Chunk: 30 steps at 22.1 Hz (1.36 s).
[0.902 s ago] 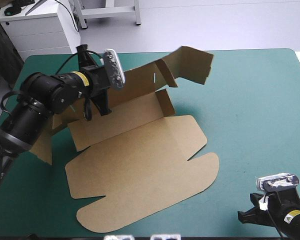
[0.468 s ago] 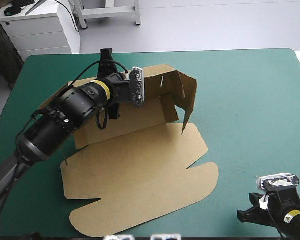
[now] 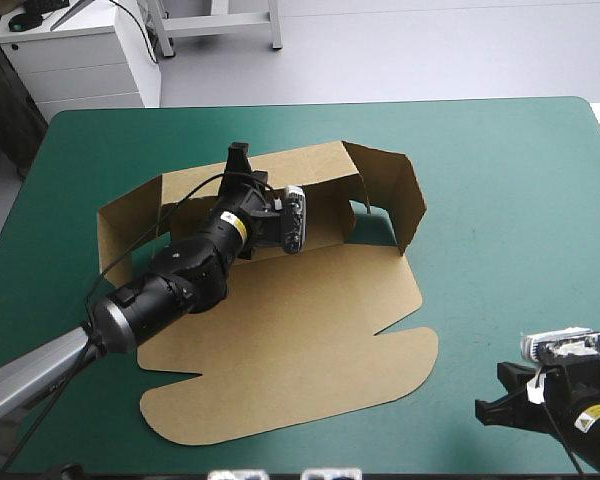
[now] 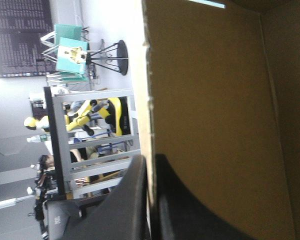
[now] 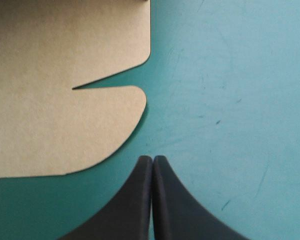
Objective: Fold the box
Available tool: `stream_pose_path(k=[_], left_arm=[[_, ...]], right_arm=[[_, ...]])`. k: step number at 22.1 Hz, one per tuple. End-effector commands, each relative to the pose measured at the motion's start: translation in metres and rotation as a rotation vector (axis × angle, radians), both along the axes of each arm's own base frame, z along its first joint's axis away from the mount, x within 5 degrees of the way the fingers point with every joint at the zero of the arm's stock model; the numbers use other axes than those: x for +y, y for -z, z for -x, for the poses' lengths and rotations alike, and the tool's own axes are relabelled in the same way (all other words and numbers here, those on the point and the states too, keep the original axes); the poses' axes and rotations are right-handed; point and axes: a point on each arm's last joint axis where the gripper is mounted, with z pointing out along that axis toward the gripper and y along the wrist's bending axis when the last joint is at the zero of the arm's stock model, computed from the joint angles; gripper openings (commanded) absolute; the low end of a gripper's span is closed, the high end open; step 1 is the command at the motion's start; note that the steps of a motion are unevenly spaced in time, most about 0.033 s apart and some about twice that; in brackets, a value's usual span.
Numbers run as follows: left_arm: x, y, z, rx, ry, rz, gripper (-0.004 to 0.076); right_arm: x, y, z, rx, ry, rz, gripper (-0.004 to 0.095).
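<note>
**Brown box (image 3: 310, 290), partly raised, on teal-green worktop (image 3: 500, 200)**

Location: the cut brown sheet lies mid-worktop, nearer the left and far edges than the right.

- Left end flap (image 3: 120, 235): standing, angled forward.
- Left gripper (image 3: 239, 152): reaches over the base from the near left. Its black fingers are all but closed on the top edge of the rear wall (image 3: 310, 168), and the wrist view shows the board pinched between them.
- Rear wall: upright.
- Right end flap (image 3: 400, 195): standing, swung forward, not tucked.
- Lid panel (image 3: 280, 400): flat toward the near edge, with its rounded tabs.
- Right gripper (image 3: 485, 410): at the near right corner, well apart from the box. Its fingers are closed together and hold nothing.

Status, as judged: early to middle. One long wall is up, the end flaps need tucking, and the other walls are not yet formed.
</note>
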Motion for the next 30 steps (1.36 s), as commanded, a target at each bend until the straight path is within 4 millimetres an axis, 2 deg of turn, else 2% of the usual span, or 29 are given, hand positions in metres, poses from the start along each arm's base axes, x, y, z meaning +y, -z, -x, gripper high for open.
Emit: stream_pose_path(k=[1,4,8,10,18,22,25,30], left_arm=[[-0.004,-0.009,0.01,-0.13,0.055,0.056,-0.0008],[-0.002,-0.003,0.011,-0.17,0.045,0.084,-0.0008],[0.003,-0.005,0.009,-0.189,-0.014,0.093,-0.0008],[0.003,-0.005,0.009,-0.19,-0.02,0.094,-0.0008],[0.003,-0.004,0.009,-0.183,-0.022,0.099,-0.0008],[0.003,-0.004,0.009,-0.183,-0.02,0.099,-0.0008],[0.003,-0.004,0.009,-0.183,-0.021,0.099,-0.0008],[0.003,-0.004,0.009,-0.182,-0.021,0.1,-0.0008]], right_arm=[[0.001,-0.034,-0.017,-0.118,0.001,-0.025,-0.0017],[0.003,-0.06,-0.039,-0.14,-0.023,-0.02,-0.0017],[0.008,-0.093,-0.086,-0.174,-0.093,-0.035,-0.0017],[0.011,-0.112,-0.118,-0.19,-0.127,-0.057,-0.0017],[0.013,-0.155,-0.207,-0.233,-0.166,-0.042,-0.0017],[0.025,-0.16,-0.238,-0.233,-0.209,-0.056,-0.0017],[0.045,-0.16,-0.263,-0.233,-0.267,-0.064,-0.0017],[0.057,-0.142,-0.306,-0.182,-0.262,-0.108,-0.0018]])
